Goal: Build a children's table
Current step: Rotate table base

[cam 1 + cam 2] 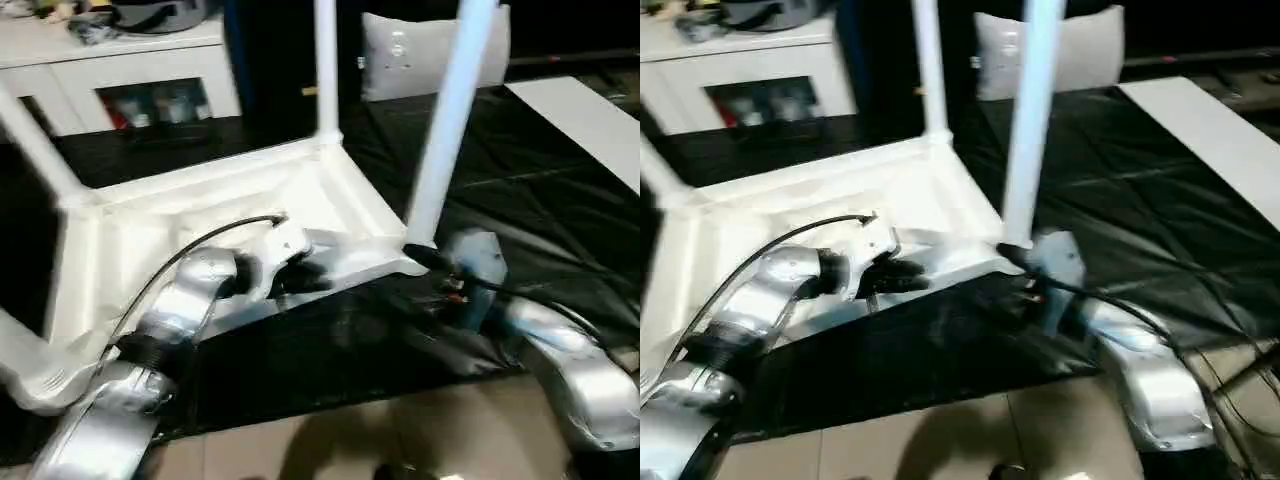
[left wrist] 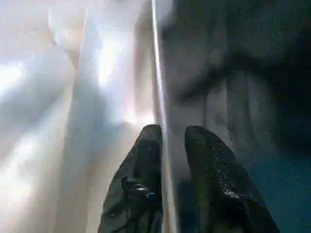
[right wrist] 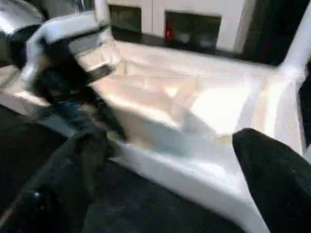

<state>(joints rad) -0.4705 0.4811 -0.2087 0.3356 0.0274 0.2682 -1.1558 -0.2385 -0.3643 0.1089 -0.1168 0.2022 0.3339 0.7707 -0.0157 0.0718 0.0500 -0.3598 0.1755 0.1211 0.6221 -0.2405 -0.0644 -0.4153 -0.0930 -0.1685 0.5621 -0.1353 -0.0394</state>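
Left gripper is sitting at the near rim of the white table top, its two black fingers slightly apart with the thin rim edge running between them; whether they are pinching that edge cannot be told. Right gripper is standing wide apart just beside the near right corner of the top, one finger on either side of the rim and neither clearly touching it.

That table top is lying upside down on the black-covered work surface, its ribbed underside facing up. Four white legs are sticking up out of its corner sockets: a near right leg rising just above the right gripper, a far right leg, a far left leg leaning outward, and a near left leg at the picture's edge. Both silver forearms are reaching in from the near side. Beyond the surface, a white cabinet with glass doors is standing, and a pale cushion is resting near the far right leg.
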